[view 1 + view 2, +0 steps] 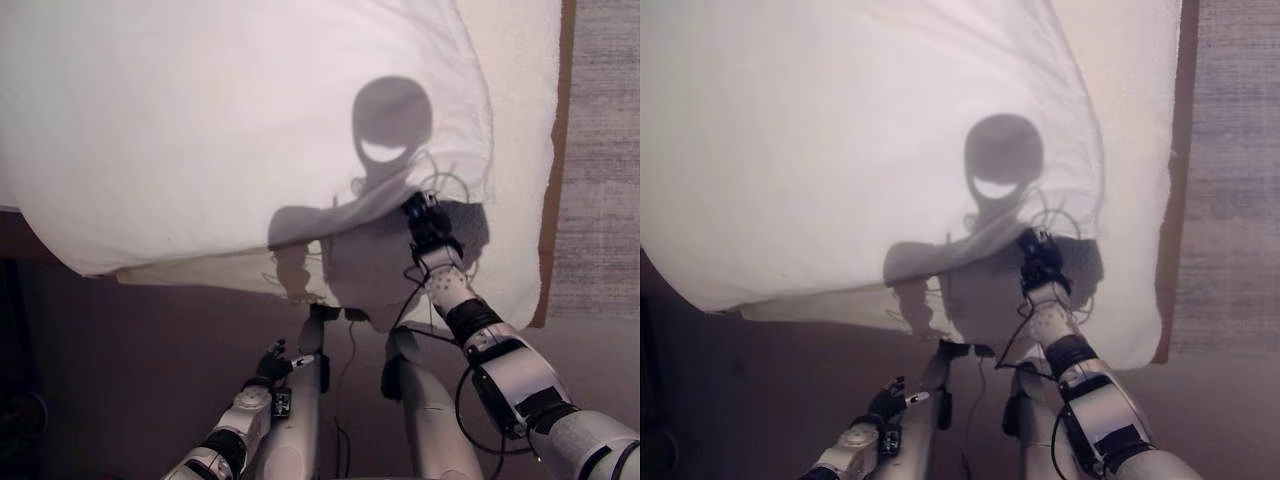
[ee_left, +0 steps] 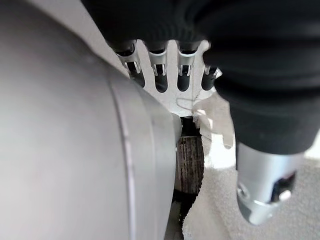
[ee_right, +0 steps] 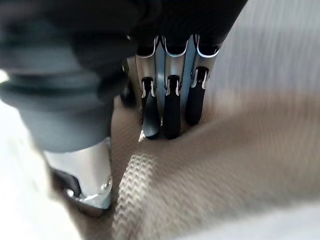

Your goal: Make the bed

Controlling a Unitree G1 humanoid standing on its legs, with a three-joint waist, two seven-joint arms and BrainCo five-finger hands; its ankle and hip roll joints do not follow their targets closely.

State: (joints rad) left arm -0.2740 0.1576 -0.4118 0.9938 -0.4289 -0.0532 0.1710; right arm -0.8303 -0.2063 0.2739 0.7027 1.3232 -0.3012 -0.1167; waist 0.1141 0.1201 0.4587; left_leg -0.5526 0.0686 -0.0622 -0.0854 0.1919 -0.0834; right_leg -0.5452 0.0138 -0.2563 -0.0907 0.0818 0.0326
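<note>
The bed (image 1: 520,150) takes up the upper half of the eye views, its wooden edge running down at three o'clock, and a big white duvet (image 1: 200,130) lies mostly flat over it from nine to one o'clock, its lower hem lying short of the mattress edge toward six. At the duvet's lower edge, around two o'clock, the right hand (image 1: 428,222) is up against the fabric; in its wrist view the fingers (image 3: 167,107) lie straight and pressed together, tips down on a fold of woven cloth, with nothing pinched between them and the thumb. The left hand (image 1: 272,362) hangs low at seven o'clock beside the robot's body, well apart from the bedding; whether its fingers (image 2: 160,75) are curled or loose, I cannot tell. The risk is plain: flat fingers only push, so the edge may slide out from under them or bunch up instead of spreading. With one hand working, the far side at nine o'clock would likely stay put, or the hem could be left short of the mattress edge.
</note>
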